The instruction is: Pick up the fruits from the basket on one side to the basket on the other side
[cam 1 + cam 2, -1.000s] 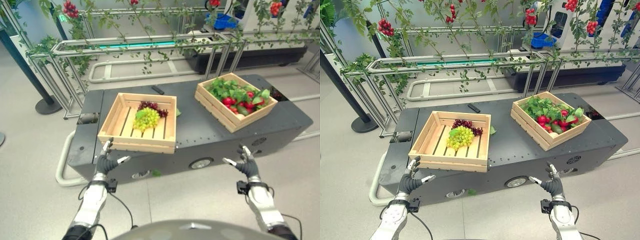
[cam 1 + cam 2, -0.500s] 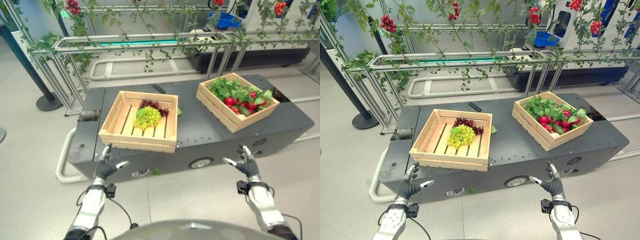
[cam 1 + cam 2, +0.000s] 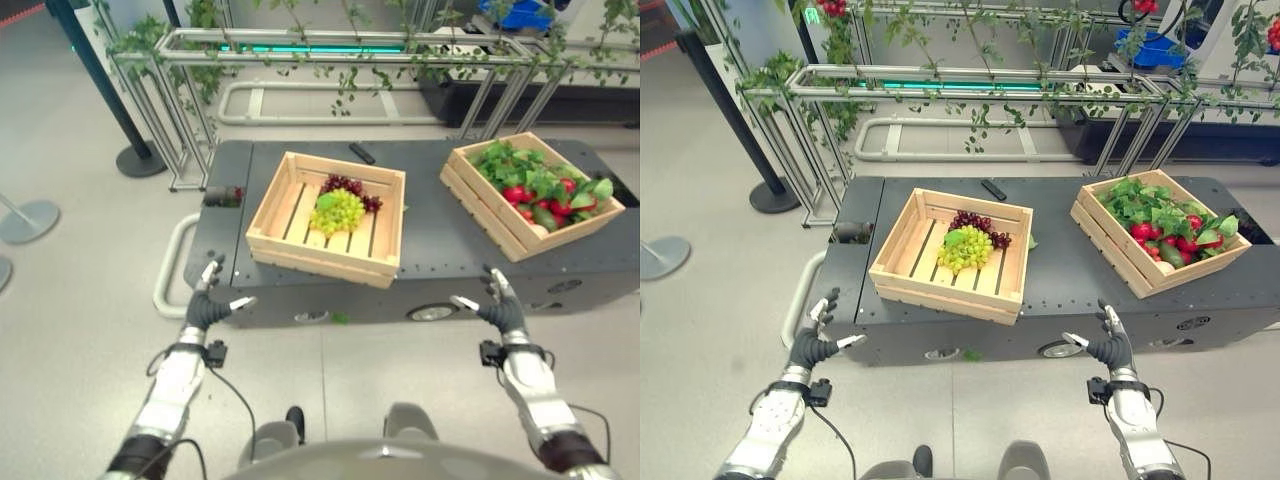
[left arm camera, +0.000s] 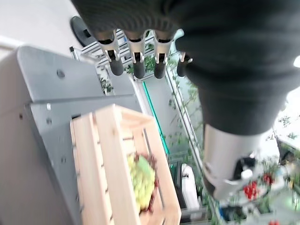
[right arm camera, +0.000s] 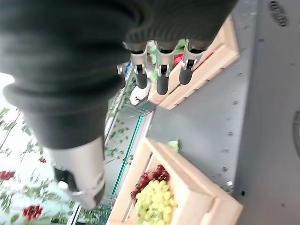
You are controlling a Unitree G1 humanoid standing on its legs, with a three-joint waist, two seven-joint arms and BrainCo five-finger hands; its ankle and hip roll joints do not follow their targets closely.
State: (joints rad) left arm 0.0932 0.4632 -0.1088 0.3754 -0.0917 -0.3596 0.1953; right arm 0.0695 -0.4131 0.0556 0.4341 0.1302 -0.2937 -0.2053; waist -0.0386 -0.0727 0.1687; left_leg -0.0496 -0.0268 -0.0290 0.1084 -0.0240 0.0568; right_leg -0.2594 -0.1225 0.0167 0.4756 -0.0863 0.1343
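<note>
step: approach, nothing grasped | left hand [image 3: 207,306] and right hand [image 3: 499,312]: fingers spread, empty | next: reach green grape bunch [image 3: 337,210] in slatted wooden basket [image 3: 282,243], carry to vegetable-filled wooden basket [image 3: 484,208]

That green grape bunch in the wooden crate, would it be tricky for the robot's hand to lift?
Probably. The green grape bunch looks like many small round berries, so it would likely sag and could shed berries if squeezed. It lies touching the dark grapes, which might drag along.
</note>
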